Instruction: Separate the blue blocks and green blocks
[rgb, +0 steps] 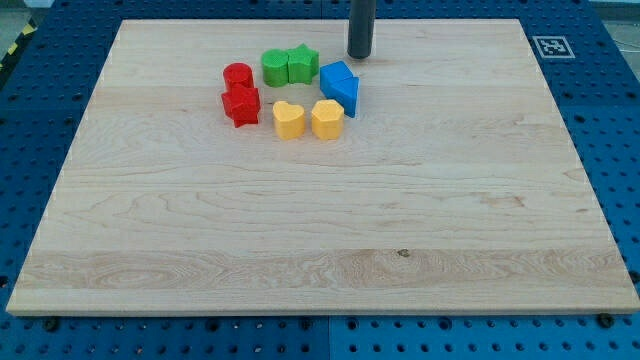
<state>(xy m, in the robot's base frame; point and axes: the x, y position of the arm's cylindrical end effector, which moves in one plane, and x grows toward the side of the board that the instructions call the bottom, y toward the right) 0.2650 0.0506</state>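
My tip (360, 55) rests on the board near the view's top, just above and to the right of the blue blocks. Two blue blocks sit pressed together: a blue block (337, 75) and a blue wedge-like block (346, 96) below it. To their left are a green round block (274, 68) and a green star-shaped block (302, 64), touching each other. The green star is a small gap away from the upper blue block. My tip touches no block.
A red round block (237, 76) and a red star-like block (241, 104) sit left of the green ones. A yellow heart block (289, 119) and a yellow hexagonal block (327, 119) lie below. The wooden board (320, 220) rests on a blue perforated table.
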